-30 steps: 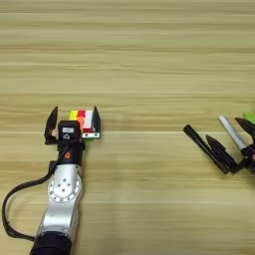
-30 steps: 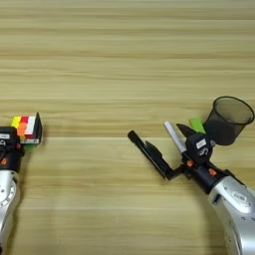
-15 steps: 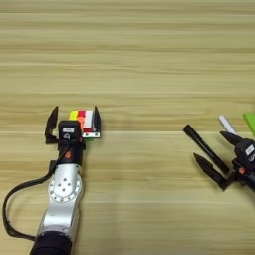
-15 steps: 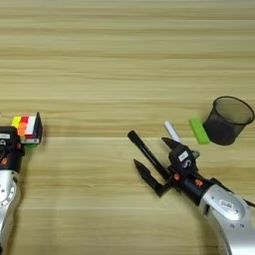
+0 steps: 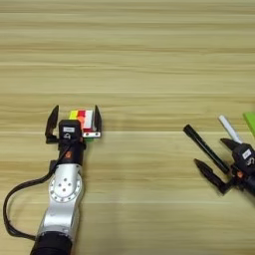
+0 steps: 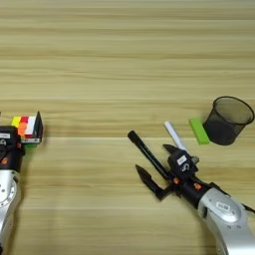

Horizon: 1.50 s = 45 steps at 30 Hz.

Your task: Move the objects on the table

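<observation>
We see our left gripper point(image 5: 73, 118) spread around the small multicoloured puzzle cube point(image 5: 83, 122) at left; our right gripper point(image 6: 158, 167) spread astride the slim all-black marker point(image 6: 147, 156) on the light-wood table point(image 5: 149, 60). No writing legible.

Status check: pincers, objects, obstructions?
Left pincer open, straddling puzzle cube. Right pincer open astride black marker; white pen beside. Nothing blocking.

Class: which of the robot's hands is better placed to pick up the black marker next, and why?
Right. The right hand is open, its fingers either side of the marker. The left hand is far off, open around the cube.
</observation>
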{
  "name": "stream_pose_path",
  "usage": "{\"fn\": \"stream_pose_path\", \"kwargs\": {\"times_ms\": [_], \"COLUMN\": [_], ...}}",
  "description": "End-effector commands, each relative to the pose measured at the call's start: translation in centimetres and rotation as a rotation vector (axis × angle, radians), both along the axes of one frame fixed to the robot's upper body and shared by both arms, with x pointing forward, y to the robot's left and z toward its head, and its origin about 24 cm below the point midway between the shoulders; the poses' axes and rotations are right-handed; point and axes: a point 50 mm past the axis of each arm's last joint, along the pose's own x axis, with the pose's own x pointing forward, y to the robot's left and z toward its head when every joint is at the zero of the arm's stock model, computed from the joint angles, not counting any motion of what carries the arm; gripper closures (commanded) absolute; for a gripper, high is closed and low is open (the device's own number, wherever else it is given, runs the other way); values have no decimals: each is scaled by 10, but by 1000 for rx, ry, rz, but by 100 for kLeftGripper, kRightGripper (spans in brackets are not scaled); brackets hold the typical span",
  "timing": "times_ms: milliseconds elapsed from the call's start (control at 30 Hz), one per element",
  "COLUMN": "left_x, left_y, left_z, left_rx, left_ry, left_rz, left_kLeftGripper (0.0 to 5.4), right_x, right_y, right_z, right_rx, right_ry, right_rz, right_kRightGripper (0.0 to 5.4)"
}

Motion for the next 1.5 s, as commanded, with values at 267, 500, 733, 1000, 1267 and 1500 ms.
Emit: {"fn": "stream_pose_path", "kwargs": {"times_ms": [267,500,733,1000,1267,1500], "left_x": [-1,-1,-1,-1,-1,-1], "left_y": [-2,-2,-3,-4,-4,-4], "left_z": [0,0,0,0,1,1], "left_rx": [7,8,8,7,7,7], "left_ry": [9,9,8,7,7,7], "left_rz": [-1,-1,-2,-1,-1,0], "left_kLeftGripper": [0,0,0,0,0,0], "right_x": [-1,-3,0,1,4,5], "right_y": [4,6,12,12,18,28], "right_z": [-14,-18,-17,-17,-16,-16], "right_rx": [-1,-1,19,13,22,48], "right_ry": [65,86,81,70,54,61], "right_rz": [12,16,4,-5,-32,-40], "right_kRightGripper": [69,133,203,299,378,445]}}
